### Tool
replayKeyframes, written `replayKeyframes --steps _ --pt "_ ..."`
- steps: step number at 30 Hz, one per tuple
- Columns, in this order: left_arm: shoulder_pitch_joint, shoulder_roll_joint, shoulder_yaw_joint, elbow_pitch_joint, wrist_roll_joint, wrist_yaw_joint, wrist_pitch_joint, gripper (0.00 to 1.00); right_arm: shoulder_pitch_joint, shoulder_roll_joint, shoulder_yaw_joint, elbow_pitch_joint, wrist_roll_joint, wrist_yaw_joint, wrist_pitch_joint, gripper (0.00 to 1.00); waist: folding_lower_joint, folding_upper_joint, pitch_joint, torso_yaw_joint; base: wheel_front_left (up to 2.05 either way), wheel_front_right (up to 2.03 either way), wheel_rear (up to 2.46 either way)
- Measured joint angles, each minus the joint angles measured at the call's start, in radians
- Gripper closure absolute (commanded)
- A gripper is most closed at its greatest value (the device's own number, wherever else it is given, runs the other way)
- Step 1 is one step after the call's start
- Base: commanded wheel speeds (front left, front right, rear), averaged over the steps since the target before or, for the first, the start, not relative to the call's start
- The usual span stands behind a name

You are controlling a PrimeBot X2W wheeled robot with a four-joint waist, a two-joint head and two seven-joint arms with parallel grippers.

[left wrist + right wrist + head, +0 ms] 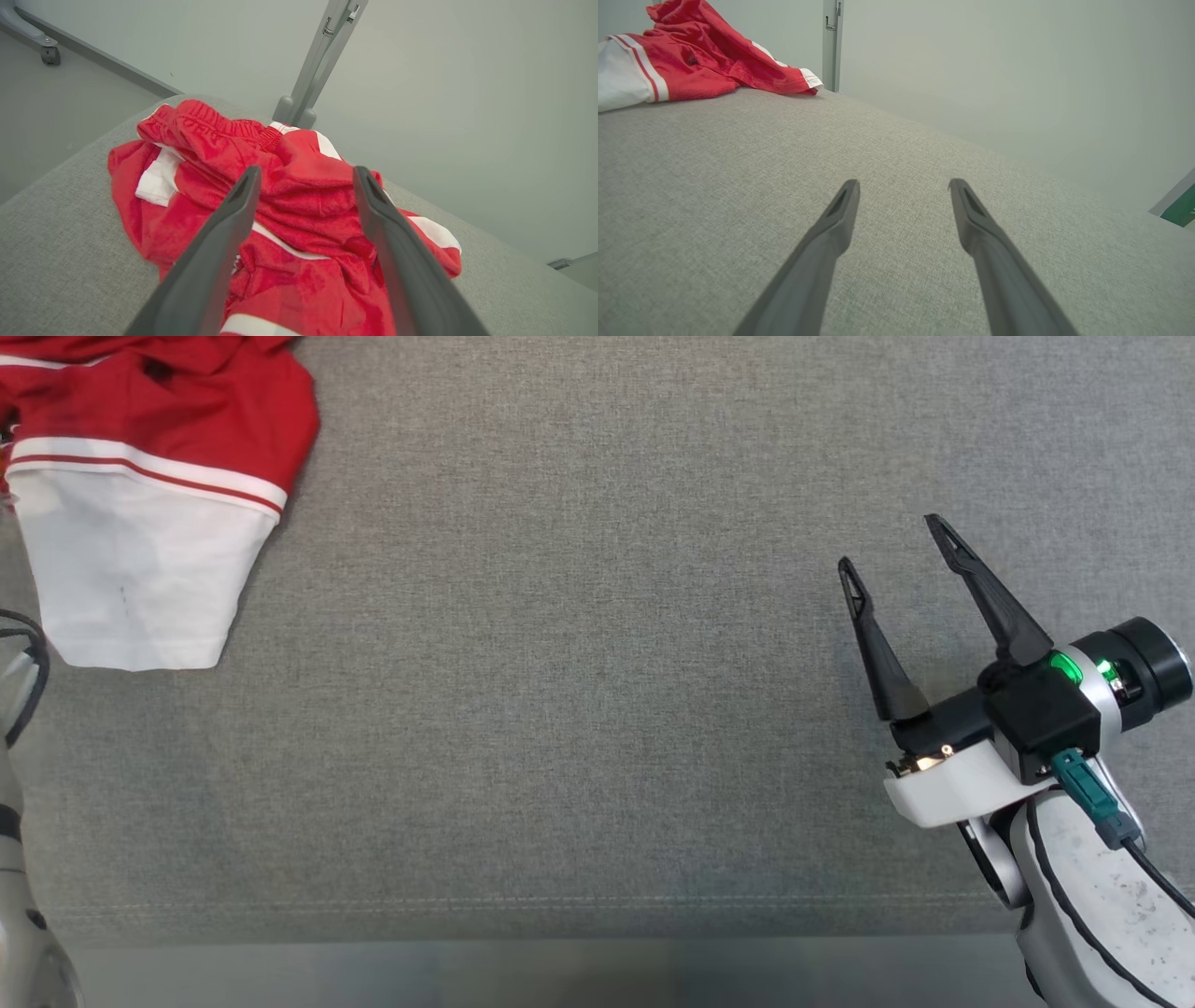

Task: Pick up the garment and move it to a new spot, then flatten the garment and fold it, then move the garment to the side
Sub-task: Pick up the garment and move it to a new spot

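The garment (159,457) is red with white panels and stripes, lying crumpled at the far left corner of the grey fabric surface (579,663). In the left wrist view it (289,219) bunches right under my left gripper (306,175), whose fingers stand open above it with nothing between them. My right gripper (892,546) hovers open over bare fabric at the right, well away from the garment. In the right wrist view the garment (700,60) lies far off at the upper left, beyond the open right gripper (903,186).
A grey metal post (322,56) rises just behind the surface's far edge, near the garment. The surface's front edge (560,933) runs along the bottom of the head view. A pale left arm part with a cable (19,728) shows at the left border.
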Motion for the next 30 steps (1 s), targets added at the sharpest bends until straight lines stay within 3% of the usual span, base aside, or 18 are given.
replayKeyframes --steps 9,27,28,29,30 --pt "-0.048 0.046 -0.006 0.063 0.001 0.000 0.010 0.00 0.011 -0.015 0.002 -0.066 -0.023 -0.001 0.018 0.00 0.0000 0.0000 0.044 -0.037 0.00 0.00 0.00" --pt "-0.103 0.062 -0.109 0.118 -0.005 0.000 0.008 0.00 0.042 -0.025 -0.014 -0.148 -0.033 -0.019 0.043 0.00 0.0000 0.0000 0.089 -0.074 0.00 0.00 0.00" --pt "-0.103 0.062 -0.118 0.123 -0.005 0.000 0.009 0.17 0.043 -0.025 -0.014 -0.151 -0.033 -0.019 0.044 0.00 0.0000 0.0000 0.090 -0.075 0.00 0.00 0.00" --pt "-0.103 0.062 -0.127 0.129 -0.005 0.000 0.009 0.44 0.045 -0.025 -0.014 -0.155 -0.033 -0.019 0.047 0.00 0.0000 0.0000 0.091 -0.076 0.00 0.00 0.00" --pt "-0.103 0.063 -0.135 0.135 -0.005 0.000 0.009 0.55 0.046 -0.025 -0.013 -0.159 -0.033 -0.019 0.049 0.00 0.0000 0.0000 0.092 -0.076 0.00 0.00 0.00"
